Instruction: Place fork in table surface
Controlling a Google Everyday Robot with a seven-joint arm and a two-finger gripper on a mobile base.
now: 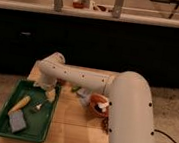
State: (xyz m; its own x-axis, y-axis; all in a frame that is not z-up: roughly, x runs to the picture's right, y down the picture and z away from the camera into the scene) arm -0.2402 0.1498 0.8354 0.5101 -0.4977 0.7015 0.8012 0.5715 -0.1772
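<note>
The fork (39, 105) lies in the green tray (3, 104), near the tray's right side, with its tines pointing to the lower left. My gripper (48, 91) is at the end of the white arm (77, 76), over the tray's far right corner and just above the fork's handle end. I cannot tell if it touches the fork. The wooden table surface (74, 129) lies to the right of the tray.
The tray also holds a yellow banana-like object (19, 104) and a grey-blue sponge (17, 121). A red-orange bowl (98, 105) and small items stand on the table beside the arm's large link (128, 122). A dark counter front (112, 44) is behind the table.
</note>
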